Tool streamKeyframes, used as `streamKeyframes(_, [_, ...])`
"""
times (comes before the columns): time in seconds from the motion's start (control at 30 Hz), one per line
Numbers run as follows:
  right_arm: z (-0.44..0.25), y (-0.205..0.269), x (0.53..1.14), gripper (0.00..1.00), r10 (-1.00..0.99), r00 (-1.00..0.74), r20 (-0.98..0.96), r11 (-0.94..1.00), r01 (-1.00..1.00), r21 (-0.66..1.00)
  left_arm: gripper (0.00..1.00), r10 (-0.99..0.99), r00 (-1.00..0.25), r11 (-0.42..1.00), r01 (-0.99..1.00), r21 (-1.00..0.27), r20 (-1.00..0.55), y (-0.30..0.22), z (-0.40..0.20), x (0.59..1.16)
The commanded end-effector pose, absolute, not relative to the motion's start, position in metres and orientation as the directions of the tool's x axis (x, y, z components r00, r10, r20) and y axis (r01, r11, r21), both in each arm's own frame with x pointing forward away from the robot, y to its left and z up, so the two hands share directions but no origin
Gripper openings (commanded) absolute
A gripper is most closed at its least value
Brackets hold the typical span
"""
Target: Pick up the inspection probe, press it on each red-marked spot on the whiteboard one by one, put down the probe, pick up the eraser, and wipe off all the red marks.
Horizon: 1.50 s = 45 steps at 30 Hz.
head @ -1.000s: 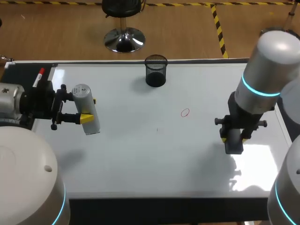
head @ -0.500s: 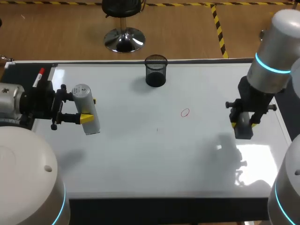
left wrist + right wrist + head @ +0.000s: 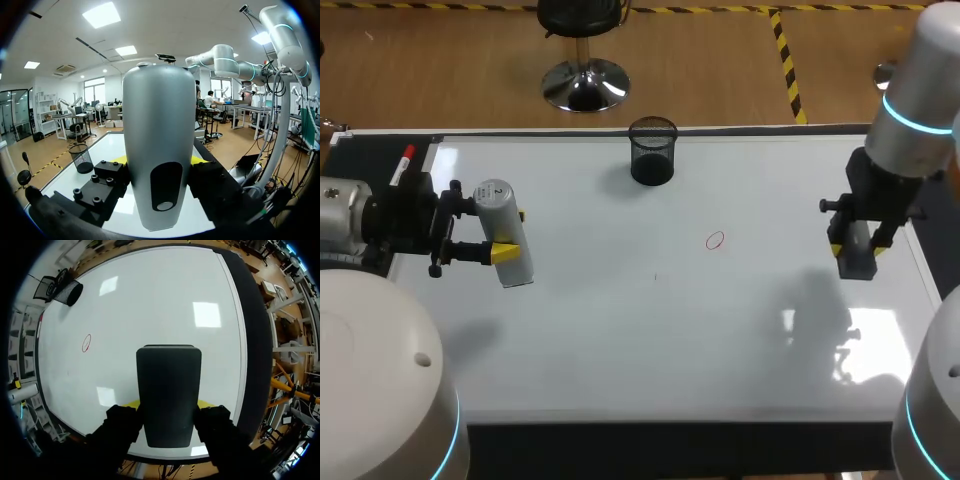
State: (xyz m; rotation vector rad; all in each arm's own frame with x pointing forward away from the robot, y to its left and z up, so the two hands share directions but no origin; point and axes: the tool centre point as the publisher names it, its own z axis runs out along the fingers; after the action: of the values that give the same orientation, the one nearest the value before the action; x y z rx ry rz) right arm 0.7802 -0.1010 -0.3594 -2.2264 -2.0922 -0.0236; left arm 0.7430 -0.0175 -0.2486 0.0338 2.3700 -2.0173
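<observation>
**Both jaws loaded: probe on the left, eraser on the right**

My left arm (image 3: 360, 215) comes in from the left edge. Its jaws are clenched on the inspection probe (image 3: 506, 235), a pale grey cylinder held close to upright over the far-left part of the whiteboard (image 3: 650, 340) that serves as the worktop. In the head view a yellow tip shows on each side of the cylinder. In the left wrist view the probe (image 3: 159, 150) sits between the black finger blocks and covers most of what lies ahead.

My right arm (image 3: 910, 110) comes in from the far right. Its jaws are grasping the eraser (image 3: 856, 252), a dark rectangular block, over the right part of the board just inside its right edge. In the right wrist view the eraser (image 3: 169, 392) is pinched from both sides, with yellow showing beside it. Its shadow falls on the board to the near left, apart from the block, so it looks lifted off the surface (I can't judge how high).

One red mark (image 3: 716, 240), a small ring, is on the board a little right of centre. It lies between the two tools, well left of the eraser, and it is not wiped.

A black mesh cup (image 3: 652, 152) stands at the far edge near the middle. A red-capped marker (image 3: 402, 163) lies at the far-left corner beside my left arm.
</observation>
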Motion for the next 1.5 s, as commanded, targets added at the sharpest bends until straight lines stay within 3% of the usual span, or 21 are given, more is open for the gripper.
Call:
streamKeyframes(0.03, [-0.355,-0.107,0.787,0.00,0.995,0.063,0.077,-0.059,0.997,-0.056,0.00,-0.006,-0.999,0.160,0.038,-0.986,-0.040,-0.017,-0.248,0.741])
streamKeyframes(1.07, [-0.350,-0.110,0.788,0.00,0.994,0.061,0.092,-0.057,0.997,-0.044,0.00,-0.005,-0.999,0.160,0.041,-0.986,-0.042,-0.017,-0.248,0.744])
streamKeyframes(1.5, [-0.350,-0.110,0.788,0.00,0.994,0.061,0.092,-0.057,0.997,-0.044,0.00,-0.006,-1.000,0.134,0.023,-0.991,-0.024,-0.041,-0.247,0.767])
